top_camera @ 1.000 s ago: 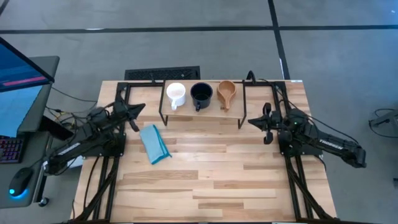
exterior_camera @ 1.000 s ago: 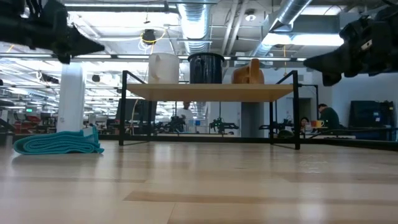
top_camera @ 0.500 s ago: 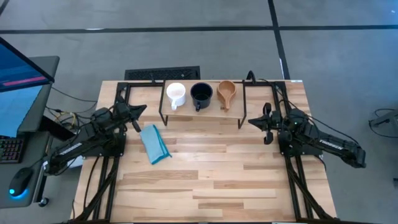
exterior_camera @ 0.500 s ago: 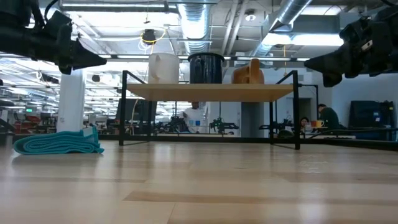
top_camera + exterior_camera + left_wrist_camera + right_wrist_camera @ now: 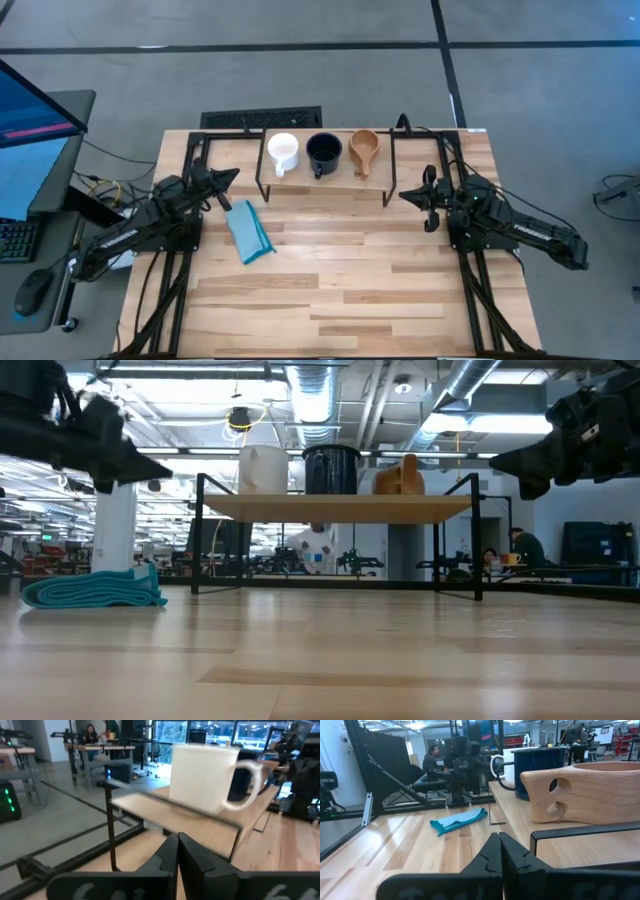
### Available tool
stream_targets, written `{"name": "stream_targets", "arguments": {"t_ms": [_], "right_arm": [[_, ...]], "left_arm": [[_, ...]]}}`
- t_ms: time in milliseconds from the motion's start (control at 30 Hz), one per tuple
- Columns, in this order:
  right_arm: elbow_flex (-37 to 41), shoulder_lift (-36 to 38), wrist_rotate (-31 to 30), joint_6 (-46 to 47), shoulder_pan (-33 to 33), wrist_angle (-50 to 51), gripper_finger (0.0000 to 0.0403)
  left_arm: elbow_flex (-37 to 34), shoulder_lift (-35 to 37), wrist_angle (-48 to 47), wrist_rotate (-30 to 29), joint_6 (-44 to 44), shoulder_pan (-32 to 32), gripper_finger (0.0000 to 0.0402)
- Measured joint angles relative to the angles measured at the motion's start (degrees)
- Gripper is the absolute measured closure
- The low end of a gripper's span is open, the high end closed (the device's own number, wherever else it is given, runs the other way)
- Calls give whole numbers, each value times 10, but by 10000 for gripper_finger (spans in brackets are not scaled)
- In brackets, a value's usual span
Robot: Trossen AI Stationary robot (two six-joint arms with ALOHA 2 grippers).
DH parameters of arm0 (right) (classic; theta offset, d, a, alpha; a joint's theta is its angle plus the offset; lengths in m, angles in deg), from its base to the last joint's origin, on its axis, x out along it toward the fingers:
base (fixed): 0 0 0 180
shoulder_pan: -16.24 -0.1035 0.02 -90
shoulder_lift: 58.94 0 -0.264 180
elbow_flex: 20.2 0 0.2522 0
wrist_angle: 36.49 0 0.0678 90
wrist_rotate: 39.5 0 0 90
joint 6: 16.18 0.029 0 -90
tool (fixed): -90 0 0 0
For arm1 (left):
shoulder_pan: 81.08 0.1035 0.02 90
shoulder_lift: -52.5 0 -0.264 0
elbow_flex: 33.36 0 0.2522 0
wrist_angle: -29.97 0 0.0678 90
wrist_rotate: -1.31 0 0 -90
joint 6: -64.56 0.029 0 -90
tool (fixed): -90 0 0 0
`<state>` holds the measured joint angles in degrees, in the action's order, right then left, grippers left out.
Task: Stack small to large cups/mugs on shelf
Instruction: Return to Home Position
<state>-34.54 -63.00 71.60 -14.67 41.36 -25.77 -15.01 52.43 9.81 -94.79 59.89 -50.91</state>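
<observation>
The shelf (image 5: 340,181) by the tabletop (image 5: 350,290)'s far edge is full: white mug (image 5: 283,152), dark mug (image 5: 324,152) and wooden cup (image 5: 364,150) stand close in a row. A folded cloth (image 5: 248,230) lies just beside my left end effector (image 5: 230,177), toward the left edge. Between my arms, the tabletop's middle and near half lie open, as does the gap under the shelf.
</observation>
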Motion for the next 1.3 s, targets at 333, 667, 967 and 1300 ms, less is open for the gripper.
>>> {"name": "stream_targets", "arguments": {"t_ms": [333,667,967,1300], "right_arm": [[0,-1,0,15,0,0,396],[0,-1,0,11,0,0,396],[0,-1,0,-2,0,0,396],[0,-1,0,34,0,0,371]], "left_arm": [[-33,-4,72,8,1,0,401],[-38,-9,81,33,9,0,401],[-38,-10,81,33,21,0,401],[-39,-10,80,33,20,0,401]]}}
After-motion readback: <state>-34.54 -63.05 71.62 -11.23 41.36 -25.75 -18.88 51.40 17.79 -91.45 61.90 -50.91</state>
